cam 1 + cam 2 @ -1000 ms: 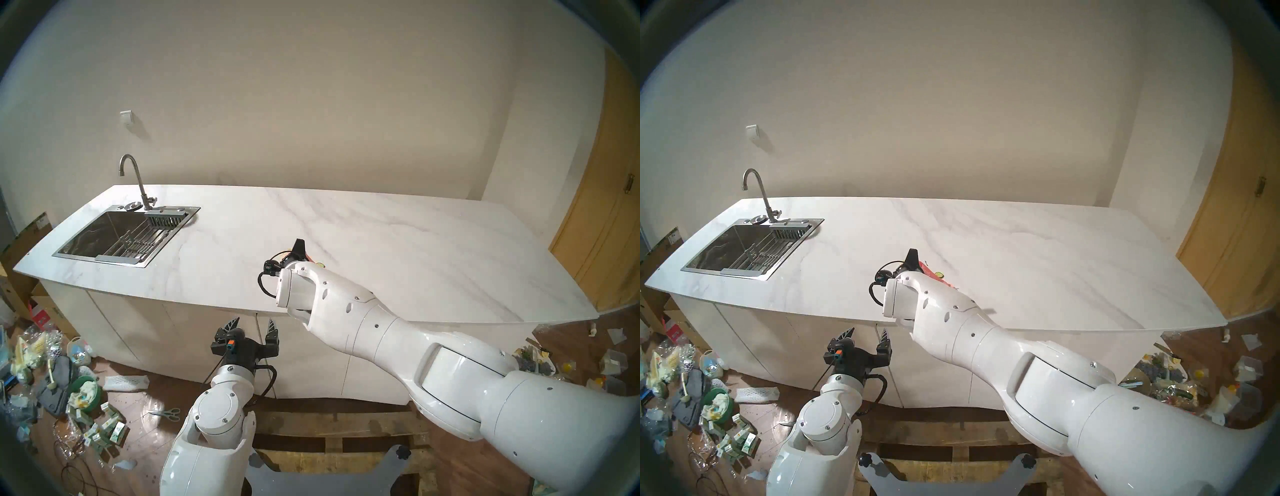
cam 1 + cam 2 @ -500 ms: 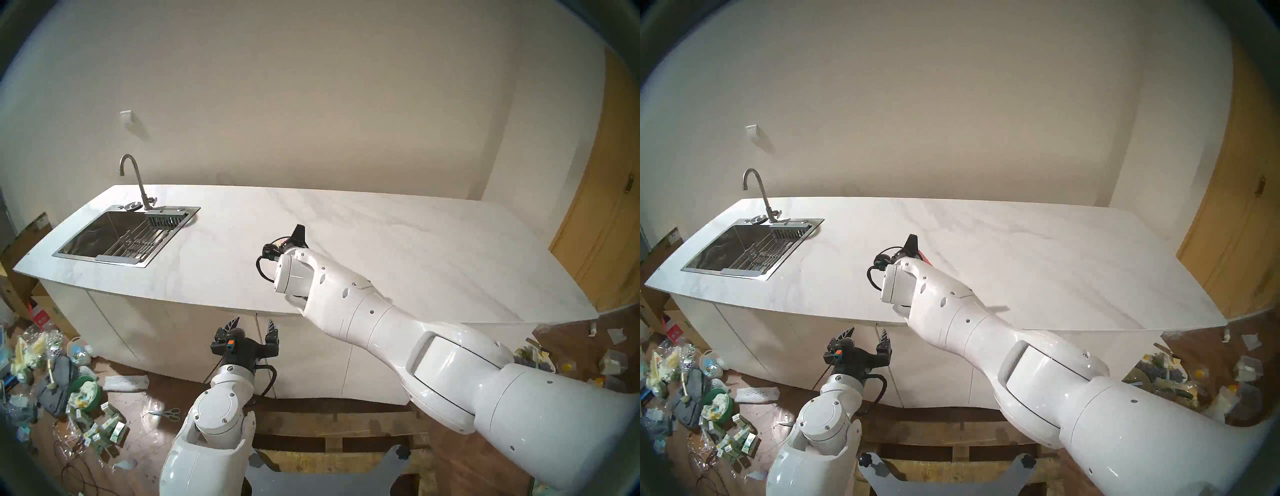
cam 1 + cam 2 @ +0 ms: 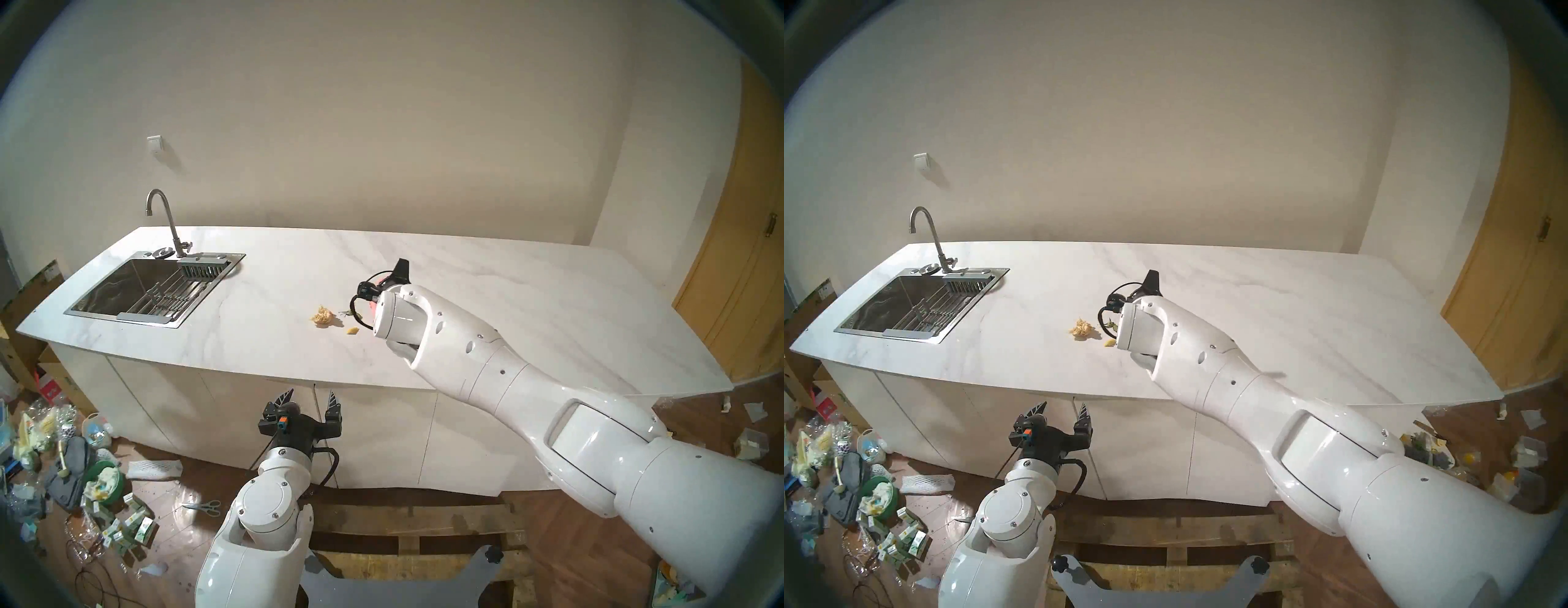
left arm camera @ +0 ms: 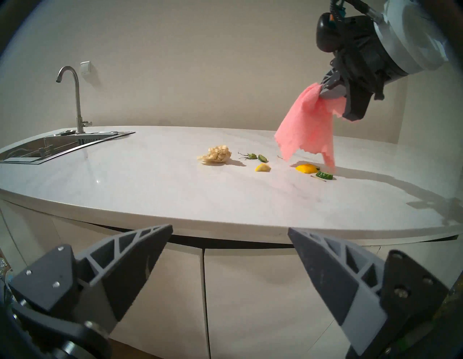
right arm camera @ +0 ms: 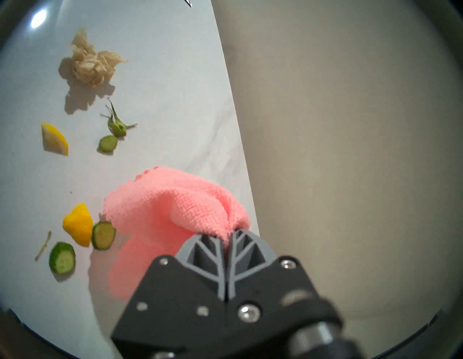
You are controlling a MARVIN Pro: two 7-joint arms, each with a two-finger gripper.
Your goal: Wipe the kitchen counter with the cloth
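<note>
**Hanging the pink cloth over a scrap-strewn counter**

Gripping the cloth (image 4: 307, 125) by one bunched corner, the right end effector (image 5: 228, 238) is holding its two fingers pressed together on the fabric, and the rest of the salmon-pink square is draping down toward the counter (image 4: 125, 180). Seen from the left wrist, the lowest zigzag-edged tips are dangling just above the marble-look surface; whether they are touching it cannot be told.

Food scraps are lying beneath and beside the cloth: a yellow peel piece (image 5: 78, 224) touching a cucumber slice (image 5: 103, 235), with a second cucumber slice (image 5: 62, 257) just beside them. Farther toward the sink (image 3: 140, 288) a lemon wedge (image 5: 54, 139), a green stem piece (image 5: 116, 125) and a crumpled beige wad (image 4: 215, 155) are sitting apart from one another.

The left end effector (image 3: 309, 397) is hovering in front of the white cabinets below the counter edge, its fingers spread wide and holding nothing. The faucet (image 3: 163, 220) is standing behind the sink at the counter's far left end.
</note>
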